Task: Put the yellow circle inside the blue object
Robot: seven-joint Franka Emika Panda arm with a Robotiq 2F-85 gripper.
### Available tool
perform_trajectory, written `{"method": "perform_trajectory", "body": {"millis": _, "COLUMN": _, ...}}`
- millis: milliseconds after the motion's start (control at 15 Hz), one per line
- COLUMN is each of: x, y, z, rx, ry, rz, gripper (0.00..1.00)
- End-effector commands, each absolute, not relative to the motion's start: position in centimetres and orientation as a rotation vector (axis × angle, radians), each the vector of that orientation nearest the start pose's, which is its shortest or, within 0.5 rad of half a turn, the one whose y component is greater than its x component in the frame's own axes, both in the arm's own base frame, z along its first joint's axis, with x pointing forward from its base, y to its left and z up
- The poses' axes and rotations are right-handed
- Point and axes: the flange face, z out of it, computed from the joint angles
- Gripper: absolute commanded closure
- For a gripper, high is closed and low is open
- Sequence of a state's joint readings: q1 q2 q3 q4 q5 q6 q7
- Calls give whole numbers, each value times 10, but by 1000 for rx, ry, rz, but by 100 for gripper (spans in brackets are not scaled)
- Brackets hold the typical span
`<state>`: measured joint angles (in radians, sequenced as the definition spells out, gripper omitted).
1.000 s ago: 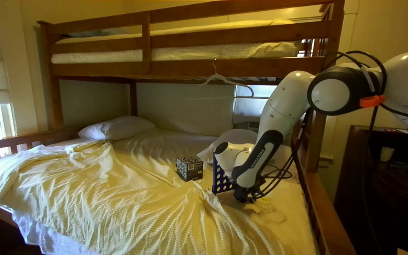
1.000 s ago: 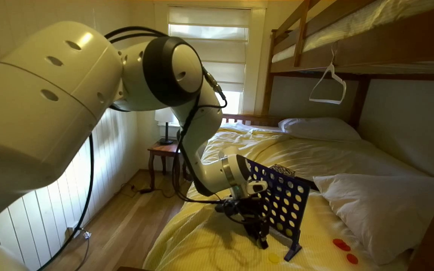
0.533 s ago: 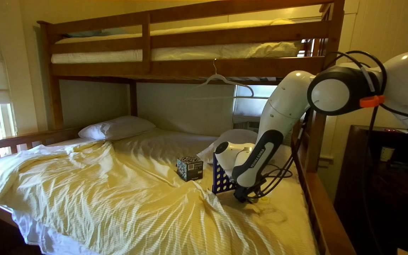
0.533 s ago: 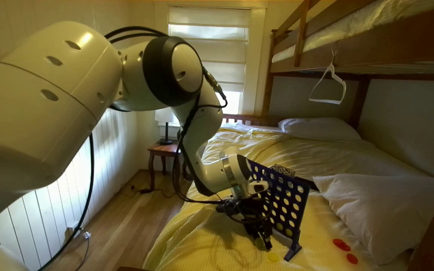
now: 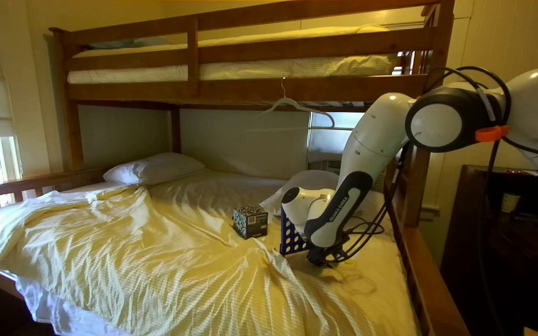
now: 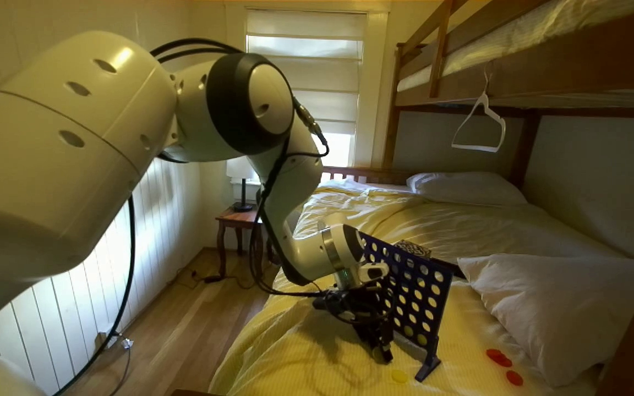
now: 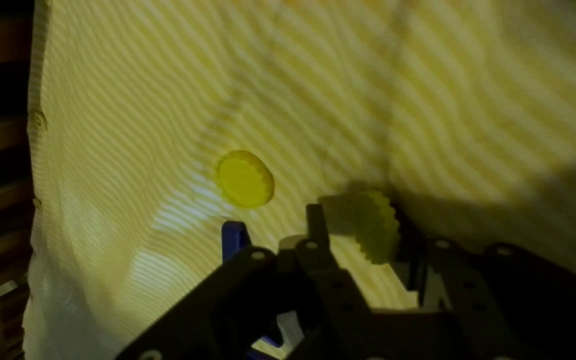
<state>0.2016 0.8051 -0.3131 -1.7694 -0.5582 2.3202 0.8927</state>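
The blue object, a dark blue upright panel with rows of round holes, stands on the bed in both exterior views (image 5: 292, 237) (image 6: 420, 286). Parts of it show in the wrist view (image 7: 233, 237). One yellow circle (image 7: 244, 179) lies flat on the sheet, and it also shows in an exterior view (image 6: 399, 376). A second, shaded yellow circle (image 7: 375, 227) stands tilted between the jaws, close to the right finger. My gripper (image 7: 360, 225) is open, with a gap to the left finger (image 7: 316, 220). The gripper (image 6: 381, 355) is low over the bed beside the panel.
A small dark box (image 5: 250, 222) sits behind the panel. Several red discs (image 6: 514, 378) lie near a white pillow (image 6: 553, 308). A hanger (image 6: 482, 124) hangs from the upper bunk. A wooden bed rail (image 5: 430, 280) runs along the bed's edge.
The gripper's fingertips shifted slightly toward the panel by half a second ago and have since moved back. The arm has moved very slightly. The panel and the flat yellow circle have not moved.
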Motion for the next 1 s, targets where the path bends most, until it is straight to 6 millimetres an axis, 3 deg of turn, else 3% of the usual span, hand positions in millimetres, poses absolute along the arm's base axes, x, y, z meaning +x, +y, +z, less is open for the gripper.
{"method": "perform_trajectory", "body": {"millis": 0, "x": 628, "y": -67, "z": 116, "rx": 2422, "ry": -587, "rz": 9, "gripper": 42}}
{"method": "perform_trajectory", "body": {"millis": 133, "x": 628, "y": -67, "z": 118, "rx": 2423, "ry": -586, "rz": 11, "gripper": 44}}
{"method": "perform_trajectory", "body": {"millis": 200, "x": 629, "y": -65, "z": 119, "rx": 2422, "ry": -585, "rz": 11, "gripper": 66}}
{"method": "perform_trajectory", "body": {"millis": 267, "x": 630, "y": -64, "z": 119, "rx": 2423, "ry": -585, "rz": 11, "gripper": 68}}
{"method": "perform_trajectory", "body": {"millis": 533, "x": 631, "y": -55, "z": 120, "rx": 2428, "ry": -574, "rz": 19, "gripper": 97}}
{"method": "perform_trajectory", "body": {"millis": 933, "x": 630, "y": -49, "z": 124, "rx": 2439, "ry": -575, "rz": 19, "gripper": 98}}
